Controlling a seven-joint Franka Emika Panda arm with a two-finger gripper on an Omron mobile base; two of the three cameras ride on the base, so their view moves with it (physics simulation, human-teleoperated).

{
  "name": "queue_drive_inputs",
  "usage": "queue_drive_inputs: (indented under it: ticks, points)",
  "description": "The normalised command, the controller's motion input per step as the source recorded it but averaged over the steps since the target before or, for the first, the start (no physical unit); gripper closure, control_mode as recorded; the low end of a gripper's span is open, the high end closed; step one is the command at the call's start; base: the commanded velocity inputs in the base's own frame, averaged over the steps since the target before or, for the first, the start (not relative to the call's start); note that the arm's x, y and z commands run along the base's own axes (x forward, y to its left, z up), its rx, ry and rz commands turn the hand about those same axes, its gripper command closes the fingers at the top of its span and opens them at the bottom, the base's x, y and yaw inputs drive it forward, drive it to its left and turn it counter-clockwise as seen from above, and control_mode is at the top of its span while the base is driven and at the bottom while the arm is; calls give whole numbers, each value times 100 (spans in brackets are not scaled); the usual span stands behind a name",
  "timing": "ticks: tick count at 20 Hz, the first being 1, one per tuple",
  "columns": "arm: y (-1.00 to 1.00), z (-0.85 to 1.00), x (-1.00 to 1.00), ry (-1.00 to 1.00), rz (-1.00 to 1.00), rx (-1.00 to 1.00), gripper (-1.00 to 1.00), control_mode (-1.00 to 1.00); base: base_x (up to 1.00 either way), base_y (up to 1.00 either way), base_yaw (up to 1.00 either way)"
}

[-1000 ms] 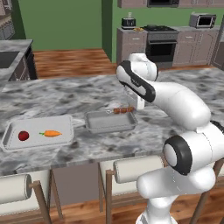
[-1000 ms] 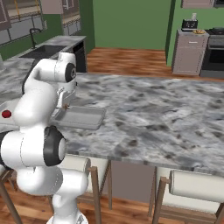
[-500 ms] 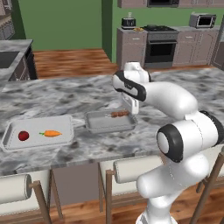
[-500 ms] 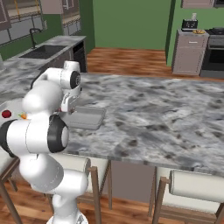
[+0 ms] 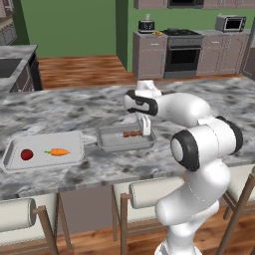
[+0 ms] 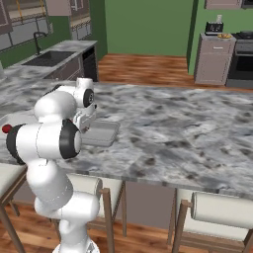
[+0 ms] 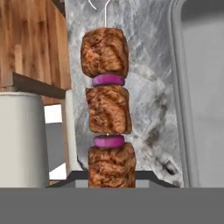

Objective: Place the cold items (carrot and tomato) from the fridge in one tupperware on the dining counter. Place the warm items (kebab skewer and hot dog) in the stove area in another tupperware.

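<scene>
My gripper is shut on the kebab skewer, which lies level above the bare dining counter in front of the middle tupperware. In the hand view the kebab skewer runs away from the fingers, brown meat chunks with purple onion between them, beside the tupperware's rim. A second tupperware to the left holds the tomato and the carrot. The right base view shows the middle tupperware behind my arm and the tomato at the far left. The hot dog is out of view.
Padded stools stand along the counter's near edge. The marble counter stretches far to the right. A stove and cabinets line the back wall, and a sink sits at the far left.
The arm has swung its elbow round and the gripper has come down a little with the skewer, closer to the middle tupperware. The carrot and tomato have not moved.
</scene>
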Motion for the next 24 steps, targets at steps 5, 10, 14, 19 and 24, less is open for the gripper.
queue_drive_inputs:
  ticks: [5,10,14,19,24]
  points:
    - [0,-36,53,0,0,0,100,-100,0,0,0]
    - [0,-35,51,0,0,0,100,-100,0,0,0]
    - [0,-34,52,0,0,0,100,-100,0,0,0]
    - [1,-35,51,0,0,-1,100,-100,0,0,0]
    - [5,-35,47,0,0,-1,100,-100,0,0,0]
